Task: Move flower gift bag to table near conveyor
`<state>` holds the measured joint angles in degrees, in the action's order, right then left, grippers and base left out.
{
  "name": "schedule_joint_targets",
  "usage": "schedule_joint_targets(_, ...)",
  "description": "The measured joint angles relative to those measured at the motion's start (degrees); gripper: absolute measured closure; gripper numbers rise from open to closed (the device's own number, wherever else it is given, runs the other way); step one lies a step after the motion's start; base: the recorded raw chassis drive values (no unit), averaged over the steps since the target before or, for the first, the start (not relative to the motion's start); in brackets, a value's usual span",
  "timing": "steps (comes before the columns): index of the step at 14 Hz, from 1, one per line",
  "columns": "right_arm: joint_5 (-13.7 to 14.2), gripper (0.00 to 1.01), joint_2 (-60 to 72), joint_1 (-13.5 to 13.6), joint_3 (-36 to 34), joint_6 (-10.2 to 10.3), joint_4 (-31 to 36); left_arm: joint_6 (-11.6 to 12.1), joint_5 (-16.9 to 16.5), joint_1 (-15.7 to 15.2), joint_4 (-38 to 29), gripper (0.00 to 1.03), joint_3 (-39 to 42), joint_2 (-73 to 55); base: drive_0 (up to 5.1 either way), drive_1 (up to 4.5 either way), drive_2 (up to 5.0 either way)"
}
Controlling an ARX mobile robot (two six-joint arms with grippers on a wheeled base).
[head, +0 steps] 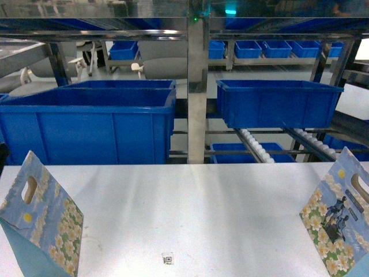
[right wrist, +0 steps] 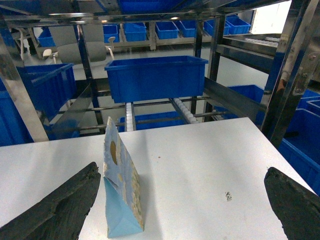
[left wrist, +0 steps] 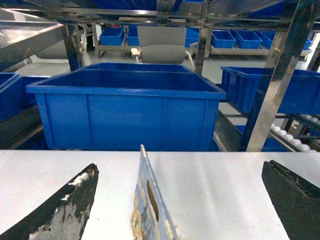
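Two flower gift bags stand upright on the white table [head: 190,202]: one at the left edge [head: 40,222], one at the right edge [head: 340,222]. Only a bit of my left gripper shows in the head view, at the left edge. In the left wrist view my left gripper [left wrist: 182,165] is open, and the left bag [left wrist: 149,205] stands edge-on between its fingers, touching neither. In the right wrist view my right gripper [right wrist: 182,169] is open; the right bag [right wrist: 120,187] stands close to the left finger [right wrist: 60,210]. The conveyor [head: 259,147], with its rows of white rollers, runs behind the table's far edge.
Large blue bins sit on the rack just past the table: one at the left [head: 86,124], one at the right [head: 277,104]. A steel post [head: 197,86] rises between them. A code sticker [head: 168,258] and a small black mark [right wrist: 228,196] lie on the tabletop.
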<state>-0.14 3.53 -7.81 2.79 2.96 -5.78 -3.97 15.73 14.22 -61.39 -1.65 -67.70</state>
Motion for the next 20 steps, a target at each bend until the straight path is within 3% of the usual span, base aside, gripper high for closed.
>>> schedule_joint_targets(4,0.04,0.03,0.00,0.00,0.00,0.00,0.00,2.93,1.36,-0.74,28.92,0.05,0.92,30.86,0.0,0.00,0.0)
schedule_joint_targets(6,-0.24,0.03,-0.04,-0.07,-0.07,-0.04,0.48,3.02,1.27,-1.42,33.24,0.07,0.87,37.57,0.0,0.00,0.0)
schedule_joint_targets(7,-6.54,0.17,-2.64,-1.40,-1.99,-1.40,5.27,3.04,-4.57,-3.74,35.76,0.21,0.87,40.35,0.0,0.00,0.0)
schedule_joint_targets(8,-1.79,0.35,-3.28,5.79,-1.99,-2.01,5.53,3.06,-7.06,-5.92,38.32,0.39,0.87,44.83,0.0,0.00,0.0)
schedule_joint_targets(9,-1.18,0.48,-3.28,8.35,-2.01,-2.58,5.62,3.06,-8.35,-7.02,40.26,0.52,0.87,46.99,0.0,0.00,0.0)
schedule_joint_targets(10,-0.26,0.57,-3.28,8.11,-2.01,-2.60,5.46,3.08,-10.99,-9.03,42.05,0.61,0.87,48.19,0.0,0.00,0.0)
schedule_joint_targets(11,0.11,0.70,-3.28,7.78,-2.01,-2.62,5.62,3.17,-14.84,-13.66,43.95,0.74,0.87,49.94,0.0,0.00,0.0)
schedule_joint_targets(13,0.09,0.92,-3.28,7.80,-2.01,-2.62,5.51,3.15,-15.63,-14.34,46.05,0.96,0.87,52.76,0.0,0.00,0.0)
schedule_joint_targets(14,0.13,1.00,-3.28,7.80,-2.01,-2.89,5.53,3.04,-15.74,-14.08,47.15,1.01,0.87,53.48,0.0,0.00,0.0)
schedule_joint_targets(19,0.13,0.99,-3.28,7.80,-2.01,-2.84,5.53,3.21,-15.69,-14.05,51.91,1.01,0.85,58.16,0.0,0.00,0.0)
schedule_joint_targets(20,0.11,0.99,-3.28,7.80,-2.01,-2.84,5.53,3.19,-15.63,-14.05,58.07,1.01,0.81,62.20,0.0,0.00,0.0)
